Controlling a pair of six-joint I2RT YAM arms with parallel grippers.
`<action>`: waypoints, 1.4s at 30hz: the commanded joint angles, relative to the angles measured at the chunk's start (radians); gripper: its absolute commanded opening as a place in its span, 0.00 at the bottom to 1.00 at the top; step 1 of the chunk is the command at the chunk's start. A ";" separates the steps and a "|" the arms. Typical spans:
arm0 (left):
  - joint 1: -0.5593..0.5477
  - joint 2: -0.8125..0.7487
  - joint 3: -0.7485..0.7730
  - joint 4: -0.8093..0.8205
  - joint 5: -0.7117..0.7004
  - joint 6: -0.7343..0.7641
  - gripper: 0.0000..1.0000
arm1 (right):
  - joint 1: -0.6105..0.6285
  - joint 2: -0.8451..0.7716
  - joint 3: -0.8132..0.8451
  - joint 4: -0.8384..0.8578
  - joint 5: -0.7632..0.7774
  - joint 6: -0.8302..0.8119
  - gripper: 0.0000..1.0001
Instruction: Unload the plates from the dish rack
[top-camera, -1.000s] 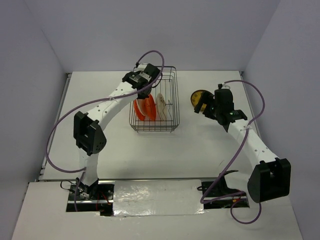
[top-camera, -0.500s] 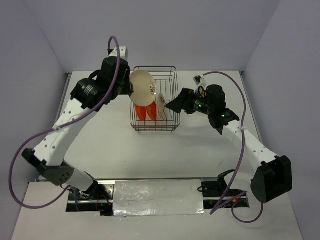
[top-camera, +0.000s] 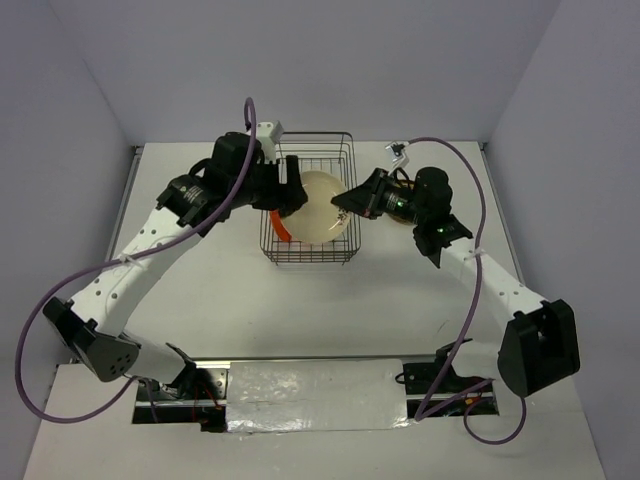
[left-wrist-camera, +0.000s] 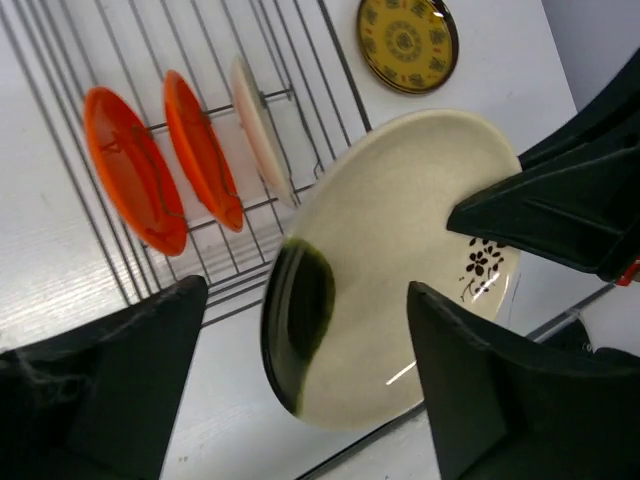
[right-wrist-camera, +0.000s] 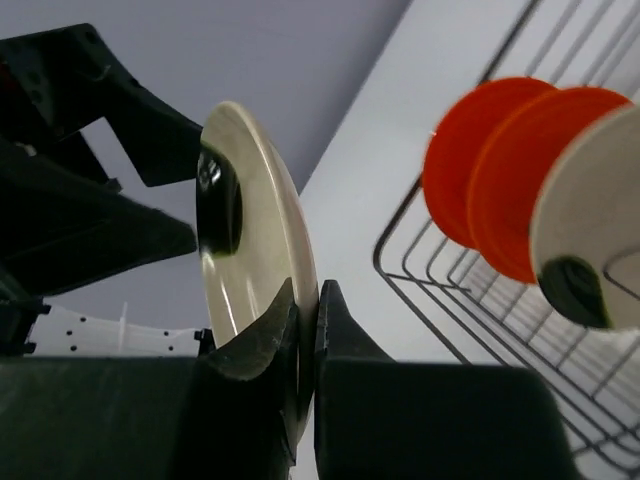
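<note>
A cream plate (top-camera: 322, 208) with dark blotches hangs above the dish rack (top-camera: 310, 257), and my right gripper (top-camera: 346, 204) is shut on its right rim. The right wrist view shows that rim pinched between the fingers of my right gripper (right-wrist-camera: 308, 310). My left gripper (top-camera: 293, 193) is open at the plate's left edge; in its own view the left gripper (left-wrist-camera: 305, 390) has fingers standing apart on either side of the cream plate (left-wrist-camera: 390, 250) without touching it. Two orange-red plates (left-wrist-camera: 130, 165) and another cream plate (left-wrist-camera: 262, 130) stand upright in the rack. A yellow plate (left-wrist-camera: 407, 42) lies flat on the table.
The wire rack (left-wrist-camera: 60, 120) sits at the back middle of the white table (top-camera: 230, 290). Grey walls close in the table on the left, the back and the right. Purple cables loop from both arms.
The left gripper lifted the cream plate out of the rack and swung it right. The right gripper came over from the yellow plate and shut on the rim. The left gripper opened.
</note>
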 joint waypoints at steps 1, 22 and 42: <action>-0.019 0.040 0.016 0.119 0.042 -0.027 1.00 | -0.044 -0.070 -0.057 -0.151 0.136 -0.013 0.00; -0.070 0.653 0.439 -0.098 -0.363 -0.041 0.84 | -0.462 -0.284 -0.548 -0.446 0.543 -0.119 0.77; -0.076 0.846 0.593 -0.173 -0.380 -0.041 0.50 | -0.446 -0.647 -0.373 -0.759 0.600 -0.217 0.92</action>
